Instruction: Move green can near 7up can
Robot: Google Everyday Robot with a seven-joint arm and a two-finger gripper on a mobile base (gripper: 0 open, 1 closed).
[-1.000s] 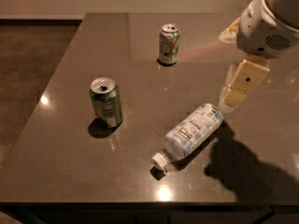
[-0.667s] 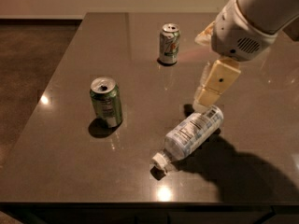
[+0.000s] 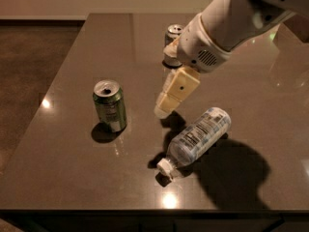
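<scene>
The green can (image 3: 110,105) stands upright on the dark table (image 3: 72,71), left of centre, with its silver top open. The 7up can (image 3: 173,32) stands at the back of the table; its top, left side and base show, the rest is hidden behind my arm. My gripper (image 3: 164,105) hangs over the middle of the table, a short way right of the green can and apart from it. It holds nothing that I can see.
A clear plastic water bottle (image 3: 198,137) lies on its side just right of and below the gripper, its white cap (image 3: 164,167) pointing toward the front edge. The arm's shadow (image 3: 231,173) falls on the front right. The table's front edge is close.
My arm has swung left from the right side of the table. The gripper is now nearer the green can, and the arm covers part of the 7up can.
</scene>
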